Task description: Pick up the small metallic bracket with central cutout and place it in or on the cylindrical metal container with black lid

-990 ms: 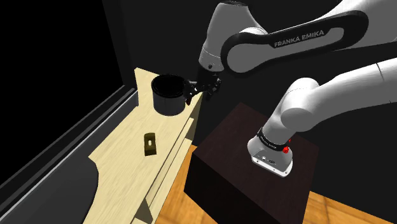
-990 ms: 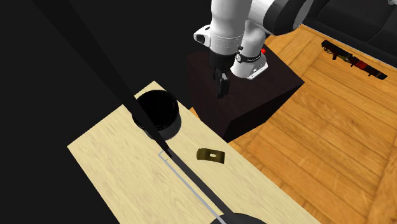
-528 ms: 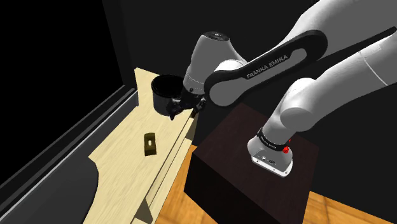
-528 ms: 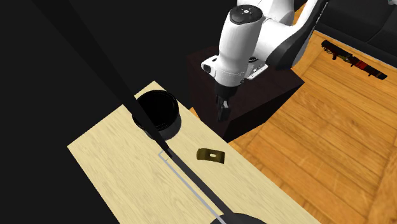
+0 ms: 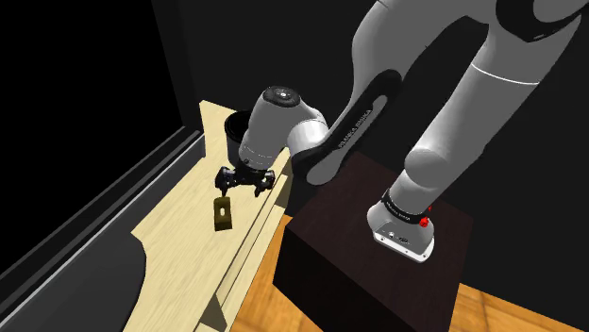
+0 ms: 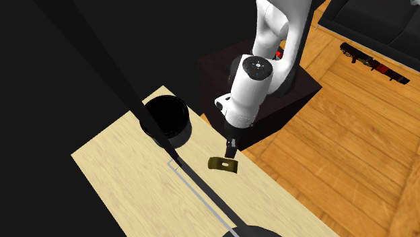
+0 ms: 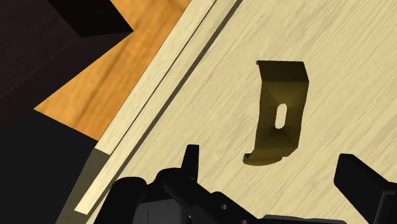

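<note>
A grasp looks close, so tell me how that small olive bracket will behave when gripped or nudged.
The bracket looks like thin bent sheet with a slot: probably stiff and light. Resting on the smooth wooden top, it would likely slide, not roll, if nudged. Its curled ends may let it rock or twist in the open claw.

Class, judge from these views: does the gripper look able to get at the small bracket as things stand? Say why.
Probably yes. The open gripper hangs just above the bracket, which lies alone on the pale tabletop; nothing stands between them, and the black container sits well aside.
</note>
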